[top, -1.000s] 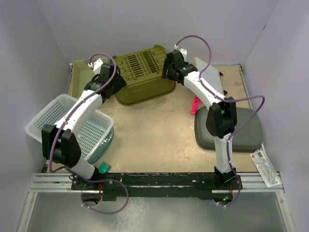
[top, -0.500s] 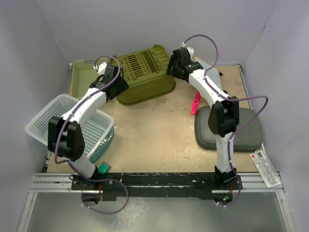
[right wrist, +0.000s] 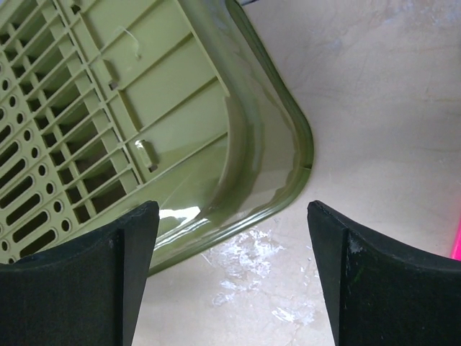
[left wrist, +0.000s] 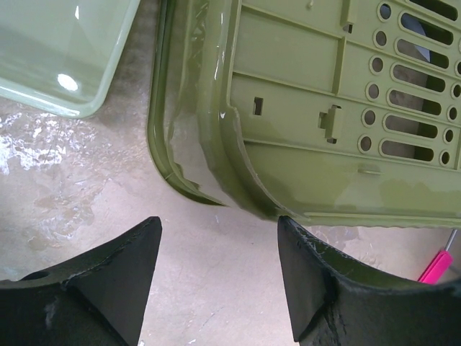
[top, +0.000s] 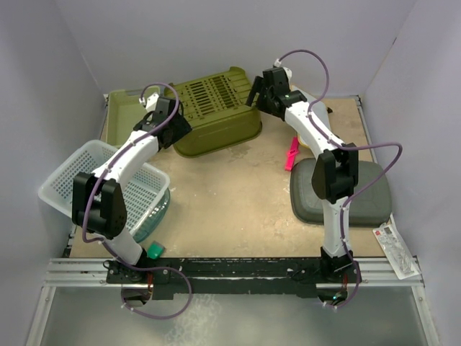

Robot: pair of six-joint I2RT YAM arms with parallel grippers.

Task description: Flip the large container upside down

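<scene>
Right gripper has backed off the olive container, jaws apart. Left gripper is likewise released, since the container lies base-up.

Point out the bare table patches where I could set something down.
The widest bare patch of table lies between the large container behind, the white basket left and the grey lid right. The back is crowded: the left claw and right claw flank the container, pale tray and pink tool nearby.
</scene>
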